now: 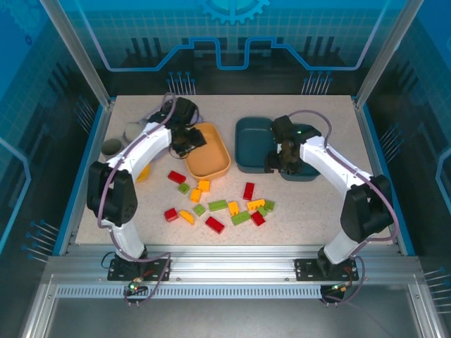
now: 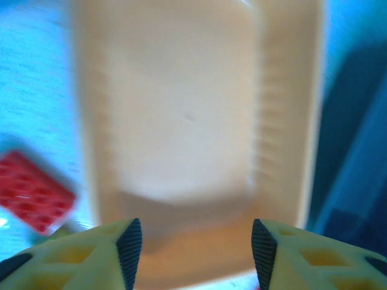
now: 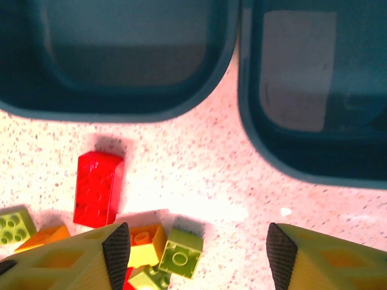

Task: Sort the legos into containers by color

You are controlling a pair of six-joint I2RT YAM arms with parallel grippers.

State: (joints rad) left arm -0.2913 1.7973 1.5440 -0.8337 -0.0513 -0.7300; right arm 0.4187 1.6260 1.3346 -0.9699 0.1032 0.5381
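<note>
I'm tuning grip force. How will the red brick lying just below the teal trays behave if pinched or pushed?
The red brick looks like rigid moulded plastic, so it should keep its shape under a pinch. Its glossy faces might slip in a light grip. It lies flat on the speckled table, so a push would probably slide it, not roll or tip it.

Left arm point(image 1: 144, 151) and right arm point(image 1: 331, 162), both stretched forward, wrists bent down.
Left gripper point(image 2: 193, 244): jaws stood apart, empty. Right gripper point(image 3: 196, 251): jaws apart, empty too.
</note>
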